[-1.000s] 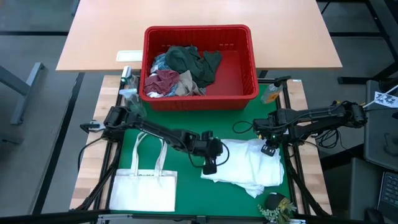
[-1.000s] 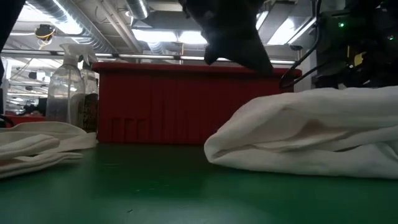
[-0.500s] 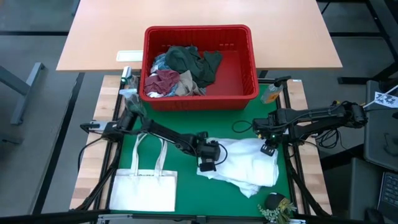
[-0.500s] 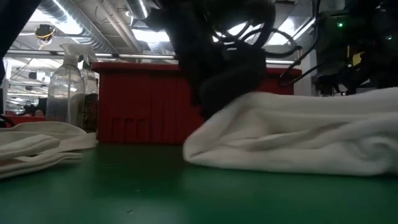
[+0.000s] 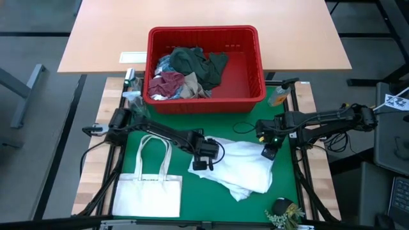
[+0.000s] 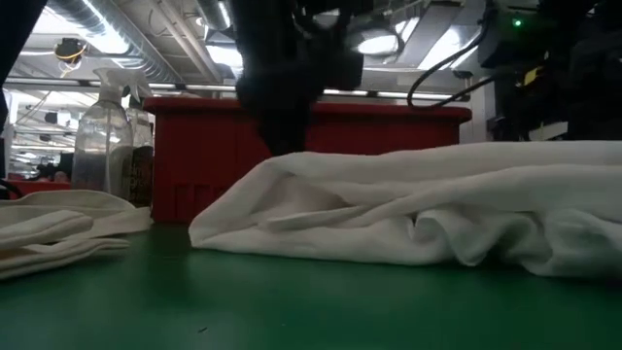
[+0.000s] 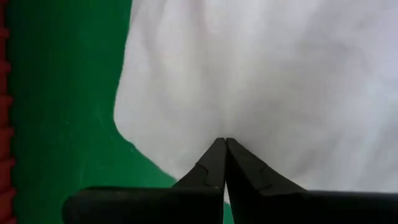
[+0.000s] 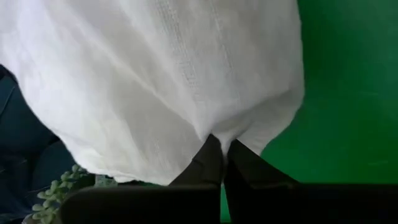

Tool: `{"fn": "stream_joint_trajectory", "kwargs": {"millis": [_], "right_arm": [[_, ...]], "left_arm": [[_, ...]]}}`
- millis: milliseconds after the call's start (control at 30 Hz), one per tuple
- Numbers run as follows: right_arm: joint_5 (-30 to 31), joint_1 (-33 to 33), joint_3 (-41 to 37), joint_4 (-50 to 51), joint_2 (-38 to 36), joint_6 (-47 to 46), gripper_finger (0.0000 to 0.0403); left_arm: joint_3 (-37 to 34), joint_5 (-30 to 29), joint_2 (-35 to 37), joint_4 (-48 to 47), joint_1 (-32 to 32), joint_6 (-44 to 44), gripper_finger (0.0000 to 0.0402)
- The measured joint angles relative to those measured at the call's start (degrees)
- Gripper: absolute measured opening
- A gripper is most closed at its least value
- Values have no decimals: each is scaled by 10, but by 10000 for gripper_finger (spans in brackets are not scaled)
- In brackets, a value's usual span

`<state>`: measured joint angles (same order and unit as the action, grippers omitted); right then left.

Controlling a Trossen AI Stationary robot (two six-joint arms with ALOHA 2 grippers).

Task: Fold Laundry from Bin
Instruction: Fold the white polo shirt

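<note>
Green matting [image 5: 160,131] carries a limp white garment [image 5: 239,167], light and apt to sag. Right gripper pinches an edge between closed jaws, left gripper is shut but empty above the garment; gripping hems looks best.

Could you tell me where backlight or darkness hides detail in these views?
Low view: bright ceiling lights leave the arm above the white garment a dark silhouette. Left wrist view: the left gripper, shut and empty over the garment, is near black. Right wrist view: the right gripper is near black too. High view: evenly lit, red bin clear.
</note>
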<state>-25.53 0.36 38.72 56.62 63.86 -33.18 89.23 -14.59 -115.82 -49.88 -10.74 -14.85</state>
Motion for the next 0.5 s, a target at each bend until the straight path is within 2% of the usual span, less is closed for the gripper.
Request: {"fn": "stream_joint_trajectory", "kwargs": {"millis": [133,267,500], "right_arm": [[-2,0,0,4,0,0,2],[-6,0,0,5,0,0,2],[-6,0,0,5,0,0,2]], "left_arm": [[0,22,20,5,-8,-16,2],[2,27,27,60,-19,-75,2],[2,67,26,238,-42,-44,4]]}}
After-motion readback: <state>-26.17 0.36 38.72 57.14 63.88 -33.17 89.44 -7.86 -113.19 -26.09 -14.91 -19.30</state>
